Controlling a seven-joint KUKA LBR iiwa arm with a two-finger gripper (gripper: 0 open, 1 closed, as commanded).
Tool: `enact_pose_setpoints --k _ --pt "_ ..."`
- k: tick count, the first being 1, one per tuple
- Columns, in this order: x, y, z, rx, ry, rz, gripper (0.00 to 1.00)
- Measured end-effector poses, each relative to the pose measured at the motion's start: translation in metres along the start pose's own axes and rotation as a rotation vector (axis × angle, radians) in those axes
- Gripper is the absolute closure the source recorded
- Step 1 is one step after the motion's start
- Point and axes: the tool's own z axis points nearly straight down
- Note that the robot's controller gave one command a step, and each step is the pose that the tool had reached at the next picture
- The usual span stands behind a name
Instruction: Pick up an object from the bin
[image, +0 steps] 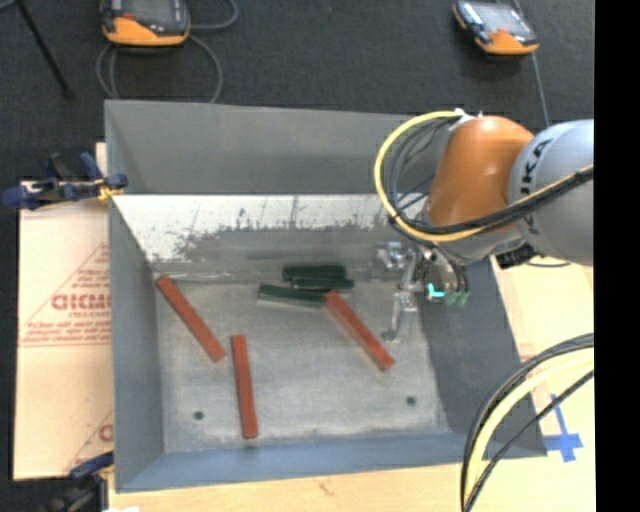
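Your arm's orange wrist cover (470, 170) rides highest, above the grey metal bin (140, 330). The hand (404, 318) hangs just beside the slanted flat red stick (358, 332) near the right wall; you cannot tell whether it is open or closed. This looks like the approach: next, centre over that stick and lower.

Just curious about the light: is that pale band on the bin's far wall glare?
Camera view: probably. The far wall is dark above, bright and streaky below; the front red stick casts hardly any shadow.
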Motion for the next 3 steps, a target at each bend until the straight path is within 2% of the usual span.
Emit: enact_pose_setpoints --k 1,2,3 --pt "0.044 -0.001 0.070 -0.001 0.001 0.028 0.00" --pt "0.040 -0.002 0.066 0.001 -0.009 0.026 1.00" --pt "-0.020 0.008 -0.095 0.003 -0.017 -0.224 1.00"
